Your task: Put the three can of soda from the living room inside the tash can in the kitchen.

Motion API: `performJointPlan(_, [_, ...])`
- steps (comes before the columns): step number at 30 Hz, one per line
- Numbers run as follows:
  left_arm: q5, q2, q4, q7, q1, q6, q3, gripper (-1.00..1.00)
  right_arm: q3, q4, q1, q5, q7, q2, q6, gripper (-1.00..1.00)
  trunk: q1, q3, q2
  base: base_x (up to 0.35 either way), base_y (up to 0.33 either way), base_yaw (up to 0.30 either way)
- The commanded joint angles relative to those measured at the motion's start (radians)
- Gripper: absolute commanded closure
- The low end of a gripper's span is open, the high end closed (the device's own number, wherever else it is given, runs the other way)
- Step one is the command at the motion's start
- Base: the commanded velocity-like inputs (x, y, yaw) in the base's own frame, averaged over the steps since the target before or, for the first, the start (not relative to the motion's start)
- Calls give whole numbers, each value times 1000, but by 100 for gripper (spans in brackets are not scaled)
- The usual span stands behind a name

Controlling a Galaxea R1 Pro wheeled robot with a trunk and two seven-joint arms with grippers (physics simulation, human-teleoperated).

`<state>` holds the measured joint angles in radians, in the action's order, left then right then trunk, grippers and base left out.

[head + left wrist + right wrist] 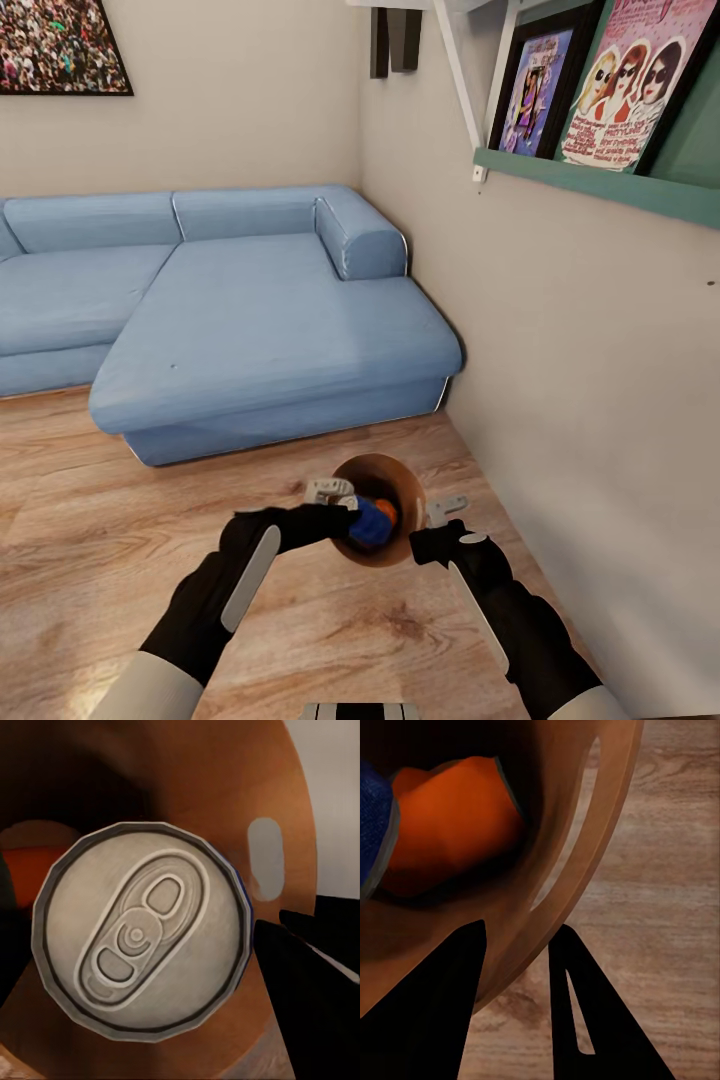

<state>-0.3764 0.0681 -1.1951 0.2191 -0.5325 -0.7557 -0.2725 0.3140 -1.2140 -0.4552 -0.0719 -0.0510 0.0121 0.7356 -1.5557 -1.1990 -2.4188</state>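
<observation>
Two cans (blue (372,520), orange (454,821)) are seen inside the bin (400,480), its rim pinched by the right claw (514,945); left claw (345,515) state cannot be told.

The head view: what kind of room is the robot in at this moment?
Most likely a living room: a big light-blue corner sofa stands on a wood floor, with a crowd photo on the wall and framed posters on a wall shelf.

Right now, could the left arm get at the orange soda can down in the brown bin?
Probably not directly. The orange soda can lies deep in the round wood-brown bin, and the blue soda can with the pale top sits at the left gripper, in front of it. That can would have to go first.
</observation>
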Motion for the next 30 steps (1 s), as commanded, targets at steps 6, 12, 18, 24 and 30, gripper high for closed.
performJointPlan(6, [13, 2, 17, 2, 0, 25, 0, 100, 3, -1, 0, -5, 2, 1, -1, 100, 0, 0, 0, 0, 0, 0])
performJointPlan(12, [15, 2, 21, -12, 0, 29, -2, 100, 3, 0, 0, -5, 2, 2, -1, 100, 0, 0, 0, 0, 0, 0])
performJointPlan(18, [15, 2, 30, -43, 0, 31, -2, 100, 4, 0, 0, -5, 2, 2, -1, 100, 0, 0, 0, 0, 0, 0])
performJointPlan(24, [15, 2, 36, -49, 0, 32, -3, 100, 5, 0, 0, -5, 2, 2, -1, 100, 0, 0, 0, 0, 0, 0])
performJointPlan(30, [15, 2, 37, -60, 0, 32, -4, -100, 5, 0, 0, -5, 2, 2, -1, 100, 0, 0, 0, 0, 0, 0])
